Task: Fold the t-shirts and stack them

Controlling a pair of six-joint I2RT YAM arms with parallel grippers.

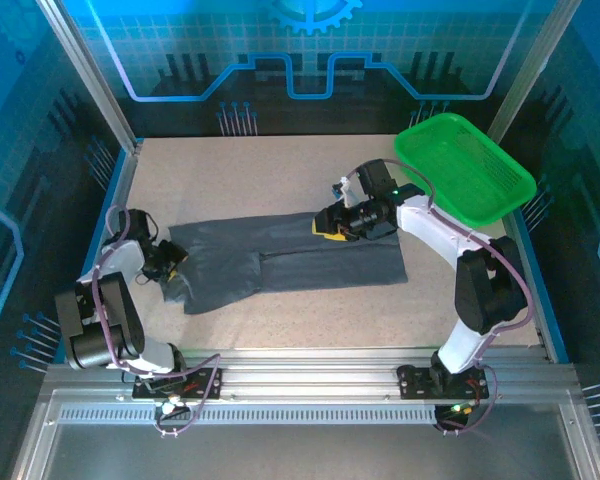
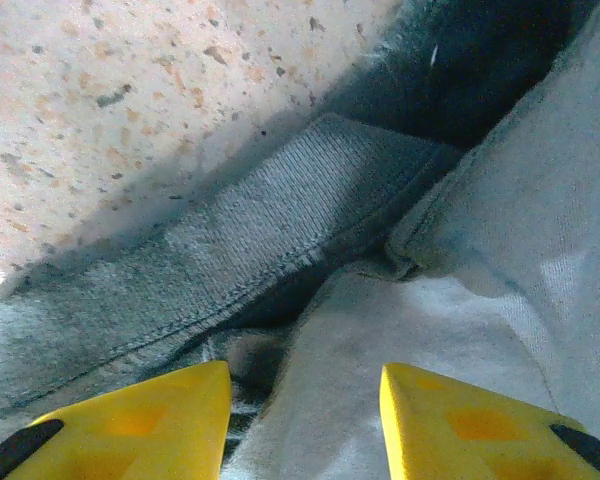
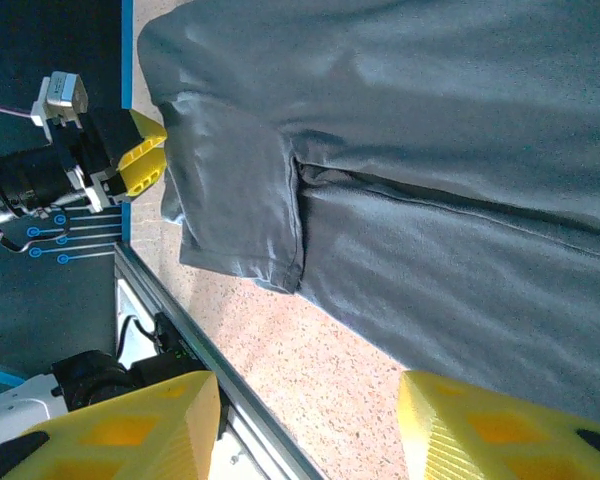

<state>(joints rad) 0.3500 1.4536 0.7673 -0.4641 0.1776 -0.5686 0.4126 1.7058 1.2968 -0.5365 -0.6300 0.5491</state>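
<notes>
My top camera sits above and behind me and looks down on the whole table [image 1: 280, 180], with the shirt [image 1: 290, 262] mid-frame. My left wrist camera is very near the shirt's left edge and faces out past my yellow fingers [image 2: 130, 420]. My right wrist camera hangs higher over the shirt and faces its left end. It shares that end, and my left gripper [image 3: 140, 152], with the top view.
</notes>
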